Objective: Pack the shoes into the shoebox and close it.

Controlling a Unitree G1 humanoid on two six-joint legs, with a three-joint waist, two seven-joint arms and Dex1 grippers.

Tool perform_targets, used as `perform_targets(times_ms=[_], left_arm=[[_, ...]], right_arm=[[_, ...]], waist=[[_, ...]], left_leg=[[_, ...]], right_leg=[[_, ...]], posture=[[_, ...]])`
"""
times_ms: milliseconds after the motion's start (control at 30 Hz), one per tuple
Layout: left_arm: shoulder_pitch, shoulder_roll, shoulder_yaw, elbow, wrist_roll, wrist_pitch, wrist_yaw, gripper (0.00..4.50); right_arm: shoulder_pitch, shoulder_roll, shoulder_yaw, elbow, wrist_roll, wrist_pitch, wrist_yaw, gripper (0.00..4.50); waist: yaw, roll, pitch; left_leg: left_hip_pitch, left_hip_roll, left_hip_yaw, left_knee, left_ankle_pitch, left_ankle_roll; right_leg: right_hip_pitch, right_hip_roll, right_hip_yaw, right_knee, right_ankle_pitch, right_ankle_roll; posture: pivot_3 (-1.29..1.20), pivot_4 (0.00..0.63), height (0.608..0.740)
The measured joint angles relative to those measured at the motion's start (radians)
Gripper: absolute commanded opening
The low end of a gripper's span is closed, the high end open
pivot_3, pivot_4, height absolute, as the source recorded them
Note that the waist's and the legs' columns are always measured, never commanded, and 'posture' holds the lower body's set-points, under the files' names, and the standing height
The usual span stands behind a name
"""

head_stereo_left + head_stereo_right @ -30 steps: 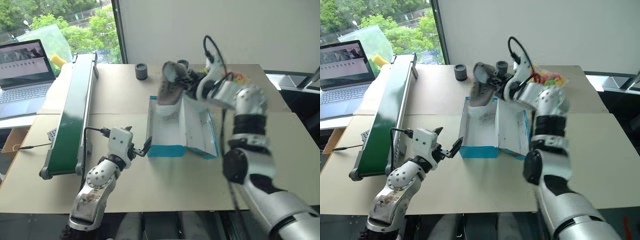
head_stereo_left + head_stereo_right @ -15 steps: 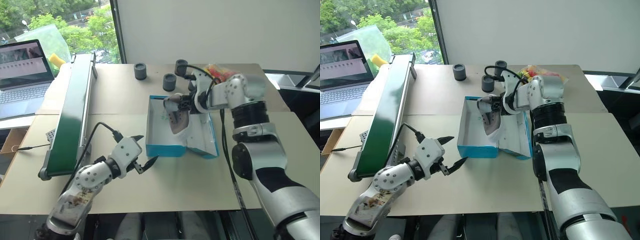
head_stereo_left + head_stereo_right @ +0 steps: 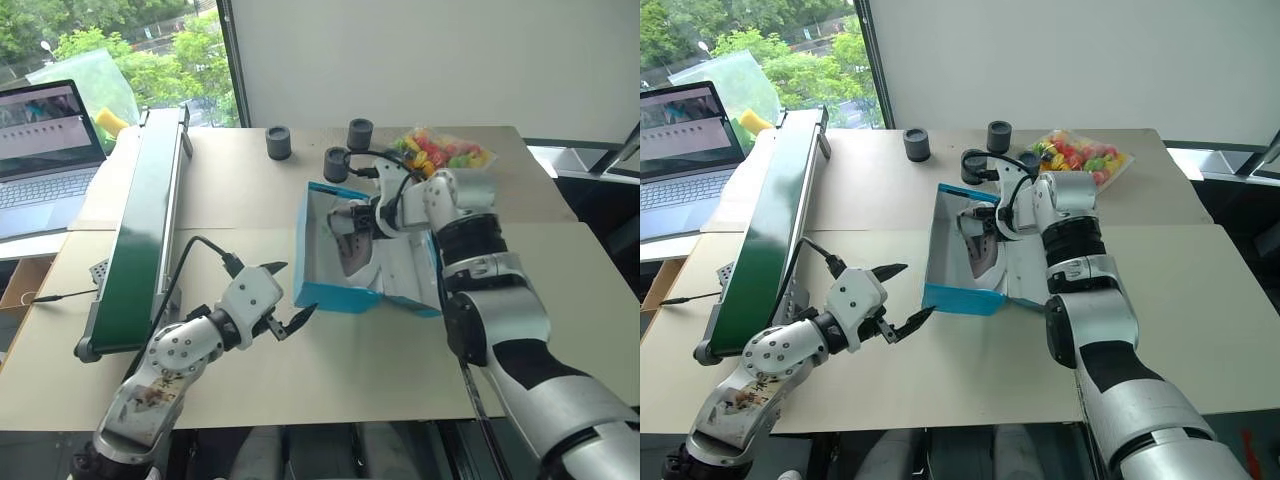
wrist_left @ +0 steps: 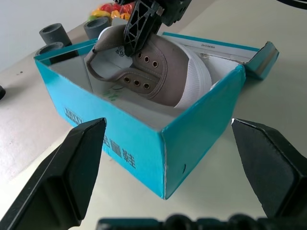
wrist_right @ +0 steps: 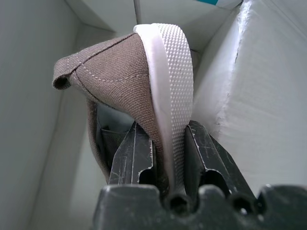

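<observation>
One grey shoe [image 3: 352,246] with a white sole stands tilted inside the turquoise shoebox [image 3: 335,297], toe down against the white floor. My right gripper [image 3: 351,214] reaches into the box from its right side and is shut on the shoe's heel wall [image 5: 165,125], one finger [image 5: 134,158] inside the shoe and one outside. The hinged lid [image 3: 410,270] lies open to the right of the box. At the box's near left corner my left gripper [image 3: 916,290] is open and holds nothing. The left wrist view faces that corner [image 4: 165,158], with the shoe [image 4: 163,72] showing over the wall.
A long green conveyor [image 3: 145,220] runs along the left, with a laptop [image 3: 45,150] beyond it. Three dark cylinders [image 3: 279,142] stand behind the box. A bag of colourful pieces [image 3: 445,150] lies at the back right. Bare table spreads in front of the box.
The right gripper has brought the shoe down from above the box's far end into the box. The box has turned slightly. My left gripper has rolled and stays open.
</observation>
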Motion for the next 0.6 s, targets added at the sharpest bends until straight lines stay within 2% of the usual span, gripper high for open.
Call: perform_targets(times_ms=[167,400,500,600], left_arm=[[-0.002,-0.006,0.001,0.000,0.008,0.000,0.006,4.50],[-0.006,-0.023,0.011,0.001,0.013,-0.001,0.020,4.50],[-0.007,-0.070,0.055,0.017,0.015,-0.010,0.065,4.50],[-0.007,-0.156,0.138,0.058,0.034,-0.038,0.168,4.50]], right_arm=[[0.005,0.017,-0.049,-0.007,-0.001,-0.022,-0.033,3.51],[0.004,0.025,-0.067,-0.062,0.001,-0.023,-0.029,3.51],[-0.001,0.023,-0.066,-0.107,0.000,-0.042,-0.017,3.51],[-0.003,0.000,-0.044,-0.182,-0.007,-0.109,0.013,3.51]], waist=[[0.002,0.000,0.000],[0.001,0.000,0.000],[0.000,0.000,0.000],[0.001,0.000,0.000]], left_leg=[[0.000,0.000,0.000,0.000,0.000,0.000],[0.000,0.000,0.000,0.000,0.000,0.000],[0.000,0.000,0.000,0.000,0.000,0.000],[0.000,0.000,-0.001,0.000,0.000,0.000]], right_leg=[[0.000,0.000,0.000,0.000,0.000,0.000],[0.000,0.000,0.000,0.000,0.000,0.000],[0.000,0.000,0.000,0.000,0.000,0.000],[0.000,0.000,0.000,0.000,0.000,0.000]], posture=[[0.00,0.150,0.731],[0.00,0.150,0.731],[0.00,0.150,0.731],[0.00,0.150,0.731]])
